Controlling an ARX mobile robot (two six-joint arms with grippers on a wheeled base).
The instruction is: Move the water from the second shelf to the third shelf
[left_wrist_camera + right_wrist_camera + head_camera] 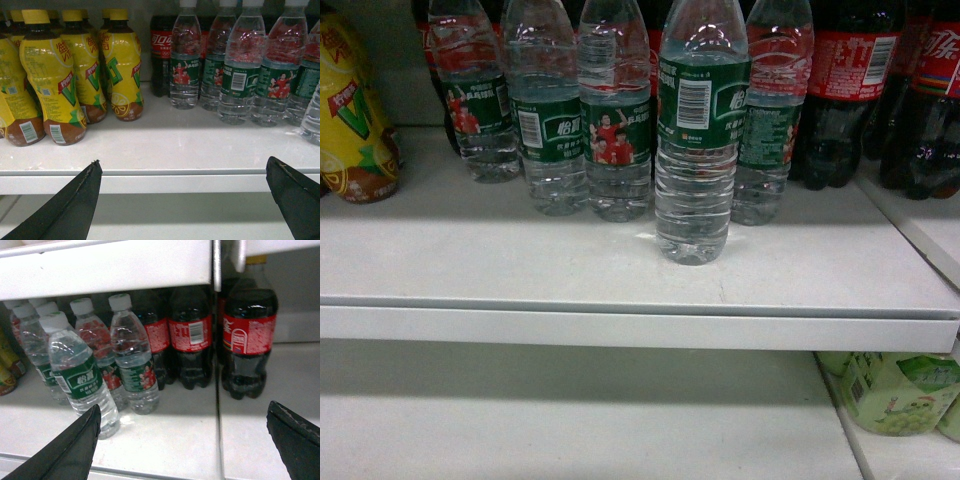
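Note:
Several water bottles with green labels stand in a group on the white shelf (620,328). One water bottle (696,150) stands forward of the others, closest to the shelf's front edge. In the left wrist view the water bottles (241,80) are at the upper right, well beyond my left gripper (183,164), which is open and empty in front of the shelf edge. The right wrist view has the front water bottle (80,377) just past the left finger of my right gripper (183,407), which is also open and holds nothing. Neither gripper appears in the head view.
Dark cola bottles (850,90) with red labels stand right of the water. Yellow tea bottles (50,80) fill the shelf's left side. A shelf seam (218,430) runs front to back. On the lower shelf (570,420), green cartons (895,392) sit at the right.

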